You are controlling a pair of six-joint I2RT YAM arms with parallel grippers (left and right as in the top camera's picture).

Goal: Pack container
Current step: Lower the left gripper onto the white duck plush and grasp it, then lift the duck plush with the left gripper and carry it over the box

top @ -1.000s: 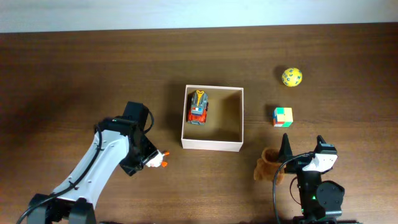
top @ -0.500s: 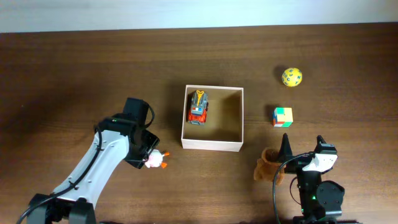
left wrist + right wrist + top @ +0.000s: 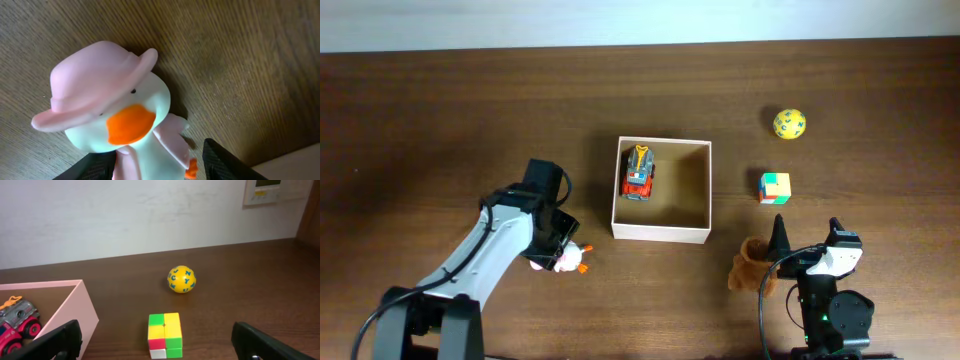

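The container (image 3: 660, 231) is a square white-walled box with a tan inside, at the table's middle, and a red and grey toy truck (image 3: 639, 173) lies in its left half. My left gripper (image 3: 552, 255) is left of the box's front corner. It is part open around a white duck toy with a pink hat and orange beak (image 3: 115, 110), low over the wood. My right gripper (image 3: 810, 248) is open and empty at the front right, facing a coloured cube (image 3: 165, 335) and a yellow ball (image 3: 181, 279).
A brown plush toy (image 3: 752, 262) lies just left of my right gripper. The cube (image 3: 775, 187) and the ball (image 3: 789, 123) sit right of the box. The box wall (image 3: 75, 310) shows at the left of the right wrist view.
My left arm has shifted and turned a little, but the duck has stayed in about the same place. The right arm has not moved.
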